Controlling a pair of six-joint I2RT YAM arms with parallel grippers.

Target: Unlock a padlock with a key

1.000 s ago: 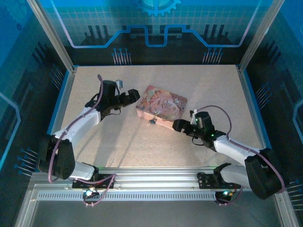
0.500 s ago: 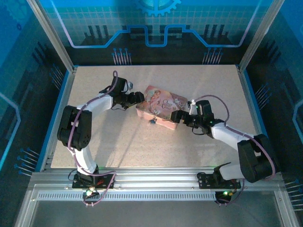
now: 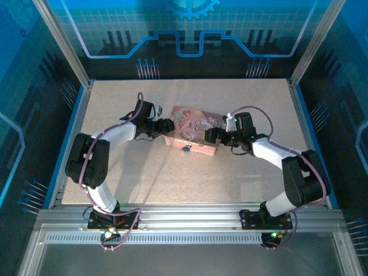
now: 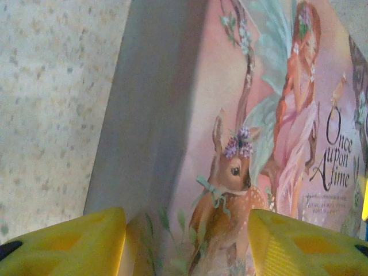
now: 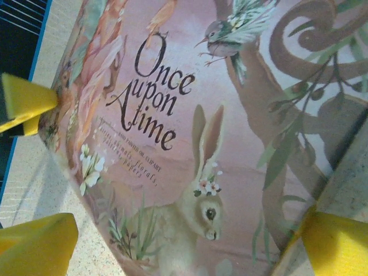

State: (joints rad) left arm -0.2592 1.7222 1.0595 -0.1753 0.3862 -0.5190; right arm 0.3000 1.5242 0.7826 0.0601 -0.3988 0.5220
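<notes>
The pink illustrated tin [image 3: 194, 129] lies mid-table. A tiny dark padlock [image 3: 185, 148] hangs at the tin's near front side, small and blurred. The key is too small to make out. My left gripper [image 3: 167, 125] is at the tin's left end, open, its yellow fingers [image 4: 75, 244] either side of the tin's corner [image 4: 172, 172]. My right gripper [image 3: 209, 137] is at the tin's right end, open, with wide-spread yellow fingers [image 5: 34, 244] straddling the lid [image 5: 190, 144]. The padlock is hidden in both wrist views.
The speckled tabletop [image 3: 149, 172] is bounded by blue edges and metal posts at left and right. A yellow finger of the left gripper [image 5: 23, 100] shows at the tin's far end in the right wrist view. Both forearms curve in from the sides.
Both grippers have closed in on the tin: the left one moved right to its left end, the right one moved up and left to its right end. The tin turned slightly.
</notes>
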